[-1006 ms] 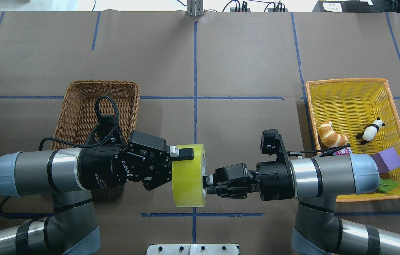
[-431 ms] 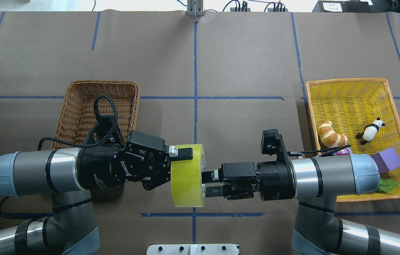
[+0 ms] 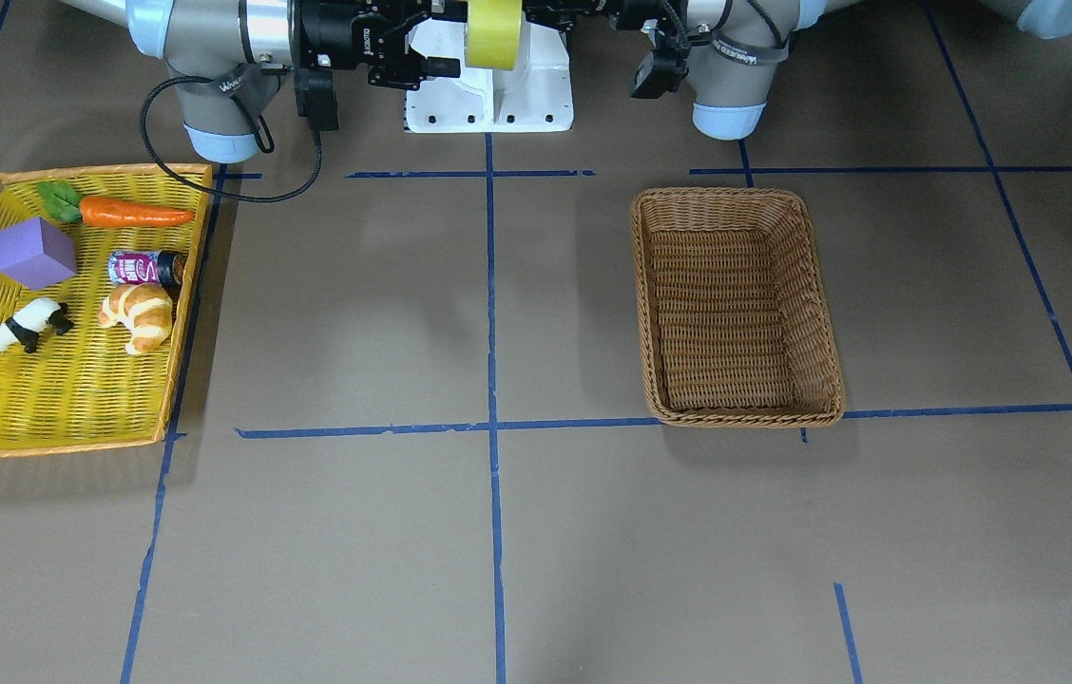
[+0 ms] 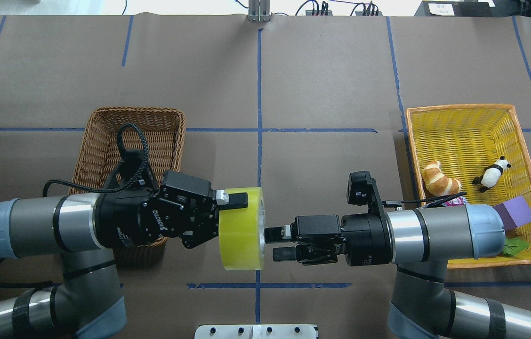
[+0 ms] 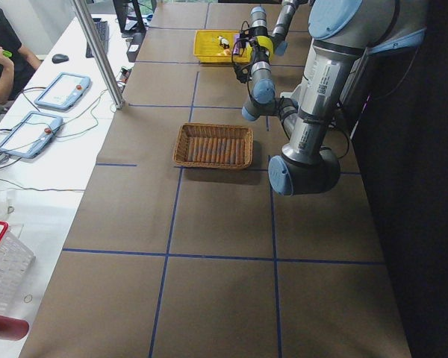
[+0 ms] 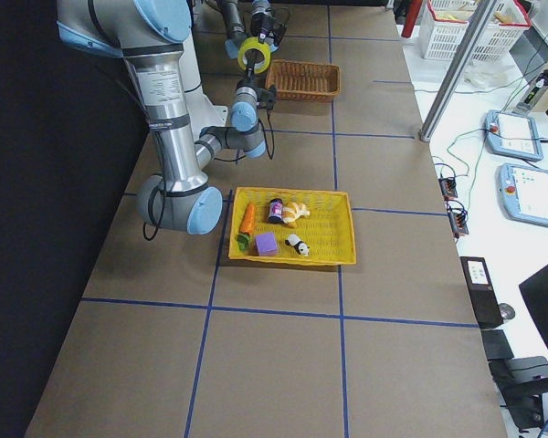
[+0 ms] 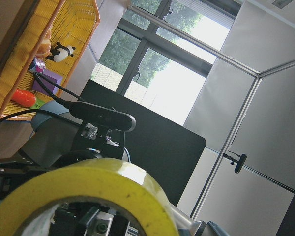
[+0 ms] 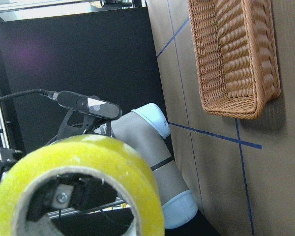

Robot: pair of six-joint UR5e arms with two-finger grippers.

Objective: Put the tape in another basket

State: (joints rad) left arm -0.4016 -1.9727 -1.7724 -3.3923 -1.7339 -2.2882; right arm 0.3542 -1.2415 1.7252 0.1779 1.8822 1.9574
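The tape, a wide yellow-green roll, hangs on edge above the table between my two arms. My left gripper is shut on the tape, with one finger lying across the outer band. My right gripper is open and empty, its fingertips a small gap away from the roll's right face. The tape fills the bottom of the left wrist view and of the right wrist view. The brown wicker basket stands empty on the table behind my left wrist, and shows whole in the front view.
A flat yellow woven tray with an orange rim lies at the right. It holds a croissant, a toy panda, a purple block, a carrot and a small can. The right forearm overhangs its near corner.
My right gripper opened and let go of the tape. My left arm then drew the tape to the left, so a gap opened between the roll and the right fingertips.
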